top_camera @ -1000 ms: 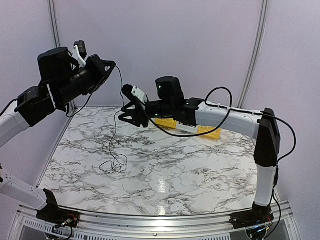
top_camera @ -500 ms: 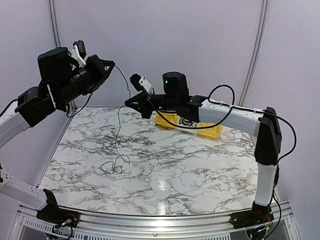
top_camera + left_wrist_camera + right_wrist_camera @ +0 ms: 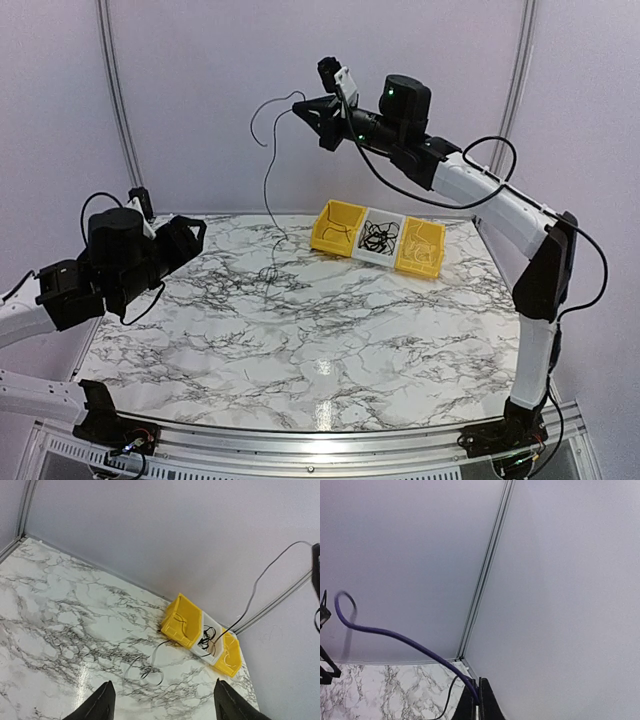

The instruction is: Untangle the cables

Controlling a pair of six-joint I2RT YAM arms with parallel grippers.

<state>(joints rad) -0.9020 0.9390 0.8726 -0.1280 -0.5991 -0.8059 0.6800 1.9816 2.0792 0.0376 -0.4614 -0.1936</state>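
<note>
My right gripper (image 3: 298,104) is raised high above the back of the table, shut on one thin black cable (image 3: 266,180). The strand hangs straight down to a small loop (image 3: 270,272) resting on the marble, and a short free end curls up to the left. In the right wrist view the cable (image 3: 395,635) runs out from between the closed fingers (image 3: 478,700). My left gripper (image 3: 186,236) is low at the left and open, holding nothing. In its wrist view the loop (image 3: 150,672) lies ahead of its spread jaws (image 3: 163,685). More cables (image 3: 378,236) sit tangled in a bin.
A row of three bins (image 3: 340,214) stands at the back of the marble table, yellow at both ends and white in the middle (image 3: 197,649). Grey walls close off the back and sides. My right arm stretches over the bins.
My left gripper opened, let go of the cable and dropped down to the left. My right gripper closed on the cable and rose high, dragging the loop toward the bins.
</note>
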